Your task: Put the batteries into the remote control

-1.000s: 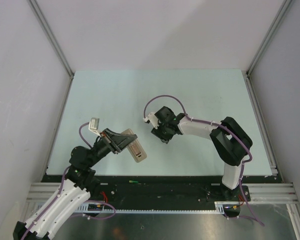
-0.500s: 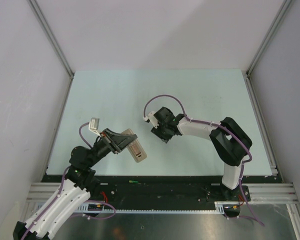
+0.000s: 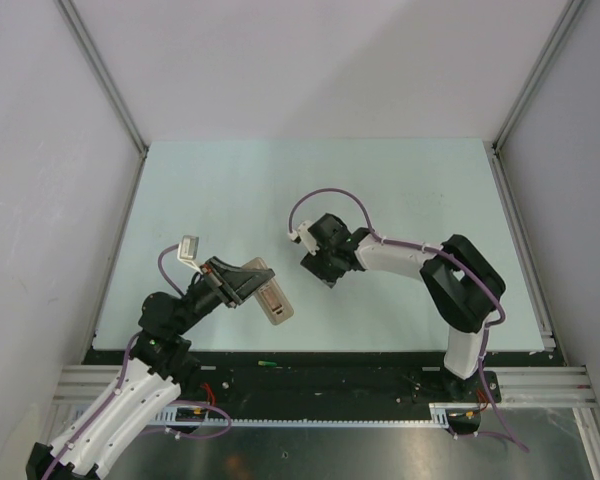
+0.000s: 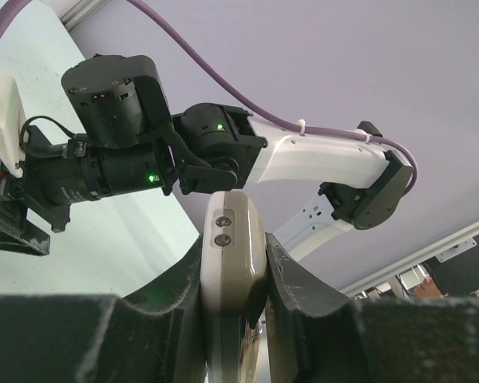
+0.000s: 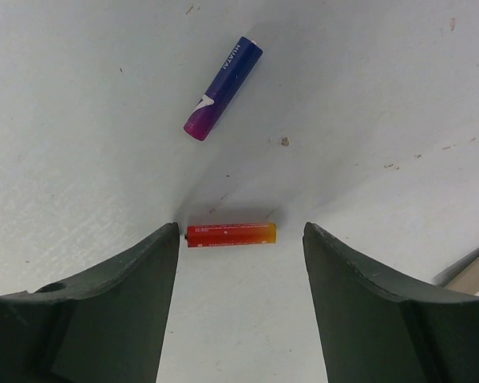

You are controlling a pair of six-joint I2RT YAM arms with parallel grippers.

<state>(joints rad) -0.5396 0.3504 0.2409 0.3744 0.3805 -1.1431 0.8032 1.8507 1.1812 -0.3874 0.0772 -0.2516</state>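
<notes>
Slightly shifted since before, right gripper (image 5: 239, 233) straddles the red battery (image 5: 231, 234), jaws spread. Left gripper (image 4: 233, 251) pinches the remote control (image 4: 231, 219)

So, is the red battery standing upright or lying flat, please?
Lying flat: the red battery rests on its side, full length showing, on the table.

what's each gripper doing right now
Left gripper: shut on the remote control.
Right gripper: open, straddling the red battery, not gripping it.

Top camera looks down over the table (image 3: 230, 180) — wrist cameras sit close, left's facing the right arm (image 4: 303, 155).
</notes>
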